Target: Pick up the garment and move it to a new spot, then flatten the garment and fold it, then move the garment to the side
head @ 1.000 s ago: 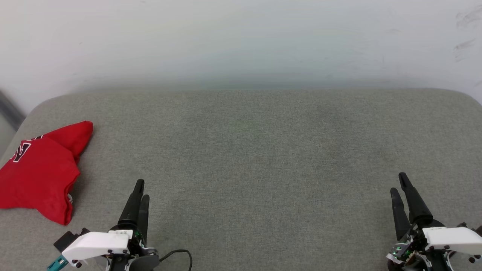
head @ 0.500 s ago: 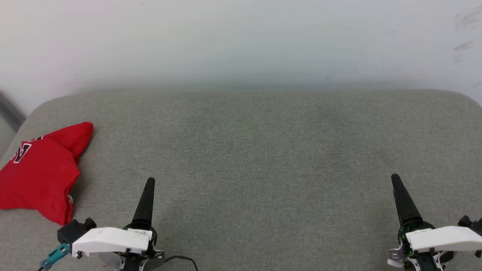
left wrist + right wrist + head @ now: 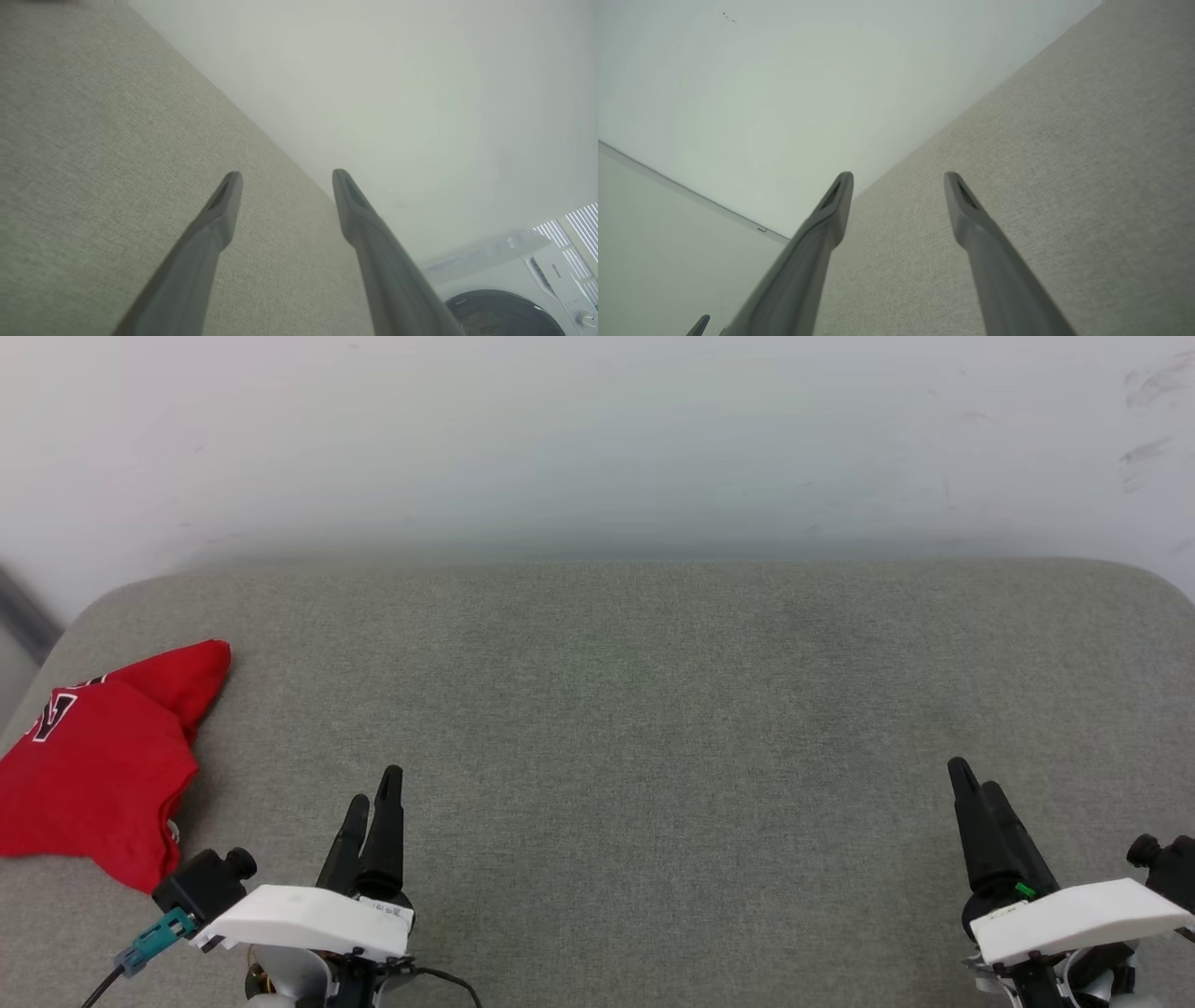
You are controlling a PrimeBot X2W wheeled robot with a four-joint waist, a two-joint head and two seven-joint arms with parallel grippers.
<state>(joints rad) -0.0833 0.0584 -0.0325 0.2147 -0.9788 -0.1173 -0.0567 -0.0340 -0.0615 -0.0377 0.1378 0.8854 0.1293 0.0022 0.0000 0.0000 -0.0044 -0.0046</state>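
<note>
The garment [image 3: 98,761], red with a bit of black white-edged lettering, lies folded in a bundle at the far left of the grey padded surface [image 3: 635,709]. My left gripper [image 3: 375,789] stands open near the front edge, to the right of the garment and apart from it, with nothing between its fingers [image 3: 219,210]. At the lower right my right gripper [image 3: 971,782] is open too and holds nothing. In the right wrist view its two fingers [image 3: 966,205] spread over bare grey fabric.
A pale wall [image 3: 597,439] rises behind the padded surface, whose rounded corners show at the back left and right. A white washing machine [image 3: 528,289] appears in the left wrist view's lower right corner. Wide bare fabric lies between the two grippers.
Both grippers have turned about their wrists near the front edge, and the left one has shifted a little to the right. The garment lies where it was.
</note>
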